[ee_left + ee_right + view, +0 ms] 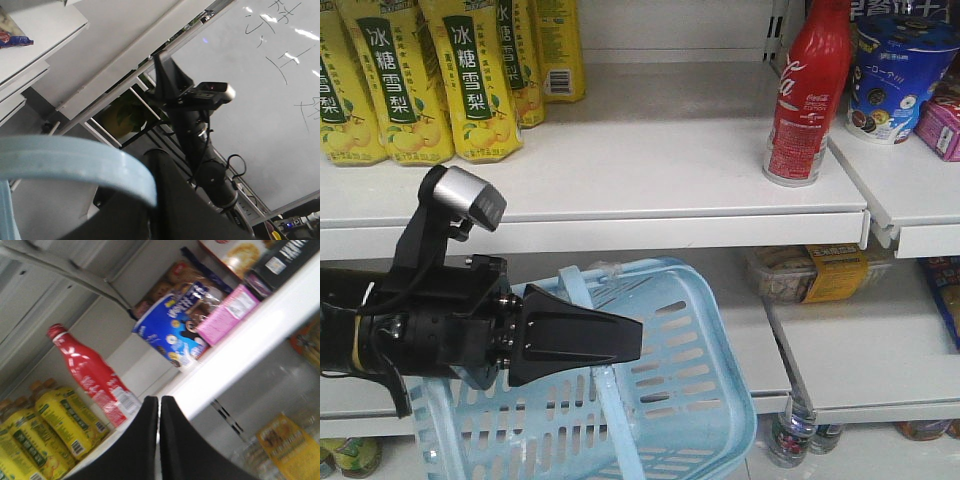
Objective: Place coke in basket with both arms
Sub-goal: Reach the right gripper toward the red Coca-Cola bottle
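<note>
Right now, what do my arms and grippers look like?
Both are black. The left arm has a boxy wrist, a pale band near its rear and a black cable running to the left camera, silver-grey on a black bracket; the left gripper tapers to a blunt wedge. The right gripper is smooth, black and two-pronged; the right arm carries the right camera, silver-grey, with looped black cables.

Closed gripper [159, 440] still short of coke [92, 375]

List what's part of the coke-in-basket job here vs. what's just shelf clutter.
Job: coke on the upper shelf; basket, hanging tilted by its handle; left gripper on that handle; right gripper, empty.

Clutter: yellow drink bottles, blue tub, pink pack, wrapped snack tray.
</note>
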You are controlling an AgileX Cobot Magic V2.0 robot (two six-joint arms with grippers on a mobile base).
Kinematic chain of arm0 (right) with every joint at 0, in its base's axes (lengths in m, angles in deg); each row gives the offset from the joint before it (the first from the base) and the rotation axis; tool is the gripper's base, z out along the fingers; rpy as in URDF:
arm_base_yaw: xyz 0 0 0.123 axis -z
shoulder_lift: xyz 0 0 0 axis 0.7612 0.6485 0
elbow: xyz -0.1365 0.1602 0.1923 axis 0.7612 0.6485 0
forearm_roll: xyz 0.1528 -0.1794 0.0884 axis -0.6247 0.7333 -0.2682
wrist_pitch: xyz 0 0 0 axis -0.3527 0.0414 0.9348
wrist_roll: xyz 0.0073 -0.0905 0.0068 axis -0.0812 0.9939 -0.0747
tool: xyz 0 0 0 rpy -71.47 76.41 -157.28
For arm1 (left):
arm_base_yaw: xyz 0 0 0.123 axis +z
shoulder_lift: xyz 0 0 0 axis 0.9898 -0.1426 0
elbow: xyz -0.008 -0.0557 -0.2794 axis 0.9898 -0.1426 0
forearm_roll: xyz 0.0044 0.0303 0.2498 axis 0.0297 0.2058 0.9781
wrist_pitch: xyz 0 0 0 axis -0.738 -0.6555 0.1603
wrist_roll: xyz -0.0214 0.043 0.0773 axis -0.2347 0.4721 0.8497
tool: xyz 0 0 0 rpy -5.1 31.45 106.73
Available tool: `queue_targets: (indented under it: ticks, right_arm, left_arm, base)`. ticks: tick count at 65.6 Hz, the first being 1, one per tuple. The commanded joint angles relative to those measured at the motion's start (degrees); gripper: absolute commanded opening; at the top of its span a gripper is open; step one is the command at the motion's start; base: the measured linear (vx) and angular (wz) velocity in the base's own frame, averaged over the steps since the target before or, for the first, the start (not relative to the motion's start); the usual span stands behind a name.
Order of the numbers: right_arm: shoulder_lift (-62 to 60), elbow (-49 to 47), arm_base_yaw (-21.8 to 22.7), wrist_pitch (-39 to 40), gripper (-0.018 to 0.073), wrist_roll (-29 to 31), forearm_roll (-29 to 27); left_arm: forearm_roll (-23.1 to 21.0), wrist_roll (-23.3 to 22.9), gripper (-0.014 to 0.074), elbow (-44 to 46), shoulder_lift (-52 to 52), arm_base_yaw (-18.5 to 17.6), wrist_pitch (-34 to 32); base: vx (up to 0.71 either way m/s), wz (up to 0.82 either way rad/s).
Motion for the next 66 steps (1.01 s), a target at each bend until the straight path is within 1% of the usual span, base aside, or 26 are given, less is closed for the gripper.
queue_targets:
  ticks: [1, 3, 5, 10, 14, 18, 19, 30, 33, 37, 42, 46, 48, 49, 55, 60, 66]
  right_arm:
    - [0.25, -10.16, 0.24, -1.74, 0.0000, -1.21, 12.66]
    - [1.38, -12.94, 0.24, -3.98, 0.0004, -2.09, 16.67]
    - [2.46, -15.61, 0.24, -6.42, 0.0012, -2.59, 19.52]
    - [5.94, -21.91, 0.24, -9.56, 0.0052, -2.53, 25.03]
    - [8.50, -25.46, 0.24, -10.42, 0.0100, -2.07, 27.45]
    - [11.52, -27.33, 0.24, -10.26, 0.0184, -0.96, 29.74]
    - [11.83, -27.44, 0.24, -10.07, 0.0194, -0.96, 29.90]
    - [18.96, -27.77, 0.24, -2.09, 0.0484, -1.53, 31.12]
    - [21.07, -27.84, 0.24, 0.43, 0.0545, -1.53, 31.58]
    - [23.91, -28.76, 0.24, 2.95, 0.0608, -1.74, 32.74]
    - [27.91, -30.80, 0.24, 4.01, 0.0631, -3.31, 36.08]
    - [31.58, -32.84, 0.24, 4.97, 0.0627, -6.54, 41.33]
    - [33.54, -34.15, 0.24, 5.67, 0.0620, -9.13, 45.08]
    - [33.93, -34.67, 0.24, 5.92, 0.0617, -9.74, 45.89]
    - [38.80, -37.88, 0.24, 10.77, 0.0592, -20.21, 58.51]
    - [42.72, -40.73, 0.24, 14.09, 0.0574, -31.00, 70.20]
    - [46.40, -44.40, 0.31, 13.14, 0.0572, -41.27, 81.45]
  left_arm:
    - [-5.06, 0.37, -0.0006, 1.42, 1.67, -0.14, -11.29]
    - [-5.06, 0.37, -0.0006, 1.42, 1.67, -0.14, -11.29]
    - [-5.06, 0.37, -0.0006, 1.42, 1.67, -0.14, -11.29]
    - [-5.06, 0.37, -0.0006, 1.42, 1.67, -0.14, -11.29]
    - [-5.06, 0.37, -0.0006, 1.42, 1.67, -0.14, -11.29]
    - [-5.06, 0.37, -0.0006, 1.42, 1.67, -0.14, -11.29]
    - [-5.06, 0.37, -0.0006, 1.42, 1.67, -0.14, -11.29]
    - [-5.06, 0.37, -0.0006, 1.42, 1.67, -0.14, -11.29]
    - [-5.06, 0.37, -0.0006, 1.42, 1.67, -0.14, -11.29]
    - [-5.06, 0.37, -0.0006, 1.42, 1.67, -0.14, -11.29]
    - [-5.06, 0.37, -0.0006, 1.42, 1.67, -0.14, -11.29]
    - [-5.06, 0.37, -0.0006, 1.42, 1.67, -0.14, -11.29]
    - [-5.06, 0.37, -0.0006, 1.42, 1.67, -0.14, -11.29]
    - [-5.06, 0.37, -0.0006, 1.42, 1.67, -0.14, -11.29]
    - [-5.06, 0.37, -0.0006, 1.42, 1.67, -0.14, -11.29]
    - [-5.06, 0.37, -0.0006, 1.42, 1.67, -0.14, -11.29]
    - [-5.06, 0.37, -0.0006, 1.42, 1.67, -0.14, -11.29]
  base:
    - [0.00, 0.00]
    - [0.00, 0.00]
    - [0.00, 0.00]
    - [0.00, 0.00]
    - [0.00, 0.00]
    - [0.00, 0.00]
    - [0.00, 0.00]
    - [0.00, 0.00]
    - [0.00, 0.00]
    - [0.00, 0.00]
    - [0.00, 0.00]
    - [0.00, 0.00]
    - [0.00, 0.00]
    - [0.00, 0.00]
    - [0.00, 0.00]
    - [0.00, 0.00]
    - [0.00, 0.00]
